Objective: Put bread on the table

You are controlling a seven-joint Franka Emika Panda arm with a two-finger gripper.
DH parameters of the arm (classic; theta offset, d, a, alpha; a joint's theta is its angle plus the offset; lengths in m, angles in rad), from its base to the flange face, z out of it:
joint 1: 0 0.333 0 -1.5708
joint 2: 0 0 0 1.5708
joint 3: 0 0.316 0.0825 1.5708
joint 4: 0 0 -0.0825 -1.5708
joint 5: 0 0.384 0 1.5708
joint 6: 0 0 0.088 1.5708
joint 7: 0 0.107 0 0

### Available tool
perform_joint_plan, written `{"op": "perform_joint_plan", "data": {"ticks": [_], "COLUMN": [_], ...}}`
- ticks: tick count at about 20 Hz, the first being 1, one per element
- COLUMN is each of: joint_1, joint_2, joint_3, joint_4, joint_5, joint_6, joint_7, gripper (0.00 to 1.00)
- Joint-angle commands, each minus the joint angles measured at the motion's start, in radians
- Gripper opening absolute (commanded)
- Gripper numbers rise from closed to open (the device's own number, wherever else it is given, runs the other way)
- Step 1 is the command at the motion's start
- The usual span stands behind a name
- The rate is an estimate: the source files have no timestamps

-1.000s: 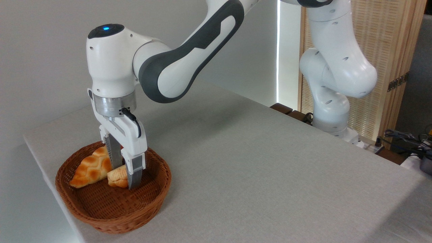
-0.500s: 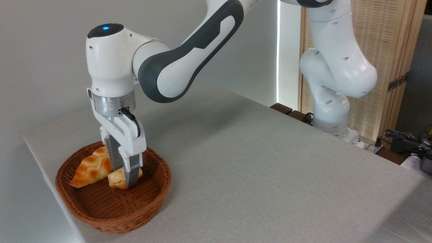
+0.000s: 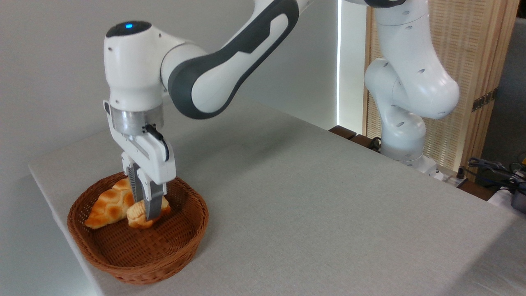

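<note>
From my station I see the gripper [image 3: 148, 213] reaching straight down into the wicker basket [image 3: 172, 255], its two fingers pinched on the bread [image 3: 137, 217], a small pale-yellow bun with golden-brown edges. The bun sits tilted between the fingers, inside the basket's rim; whether its underside touches the woven floor I cannot tell. Just to its left, touching or nearly touching it, lies the braided orange-brown loaf [image 3: 107, 205], leaning against the basket's back-left wall. The basket stands at the near-left corner of the table [image 3: 312, 205], whose grey cloth stretches away to the right. The arm's base [image 3: 404, 148] rises beyond the far-right edge of the table, in front of a slatted wooden screen [image 3: 472, 74].
</note>
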Motion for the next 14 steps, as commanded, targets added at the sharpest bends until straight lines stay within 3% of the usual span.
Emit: {"op": "perform_joint_plan", "data": {"ticks": [1,5,14], "joint_1": [0.003,0.008,0.0], "joint_2": [-0.076,-0.158,-0.287], "joint_3": [0.008,0.014,0.002], "joint_4": [-0.007,-0.02,-0.226], "joint_5": [0.003,0.004,0.004], "joint_6": [-0.07,-0.226,-0.331], "joint_7": [-0.019,-0.007,-0.001], "gripper": [0.45,0.47,0.52]}}
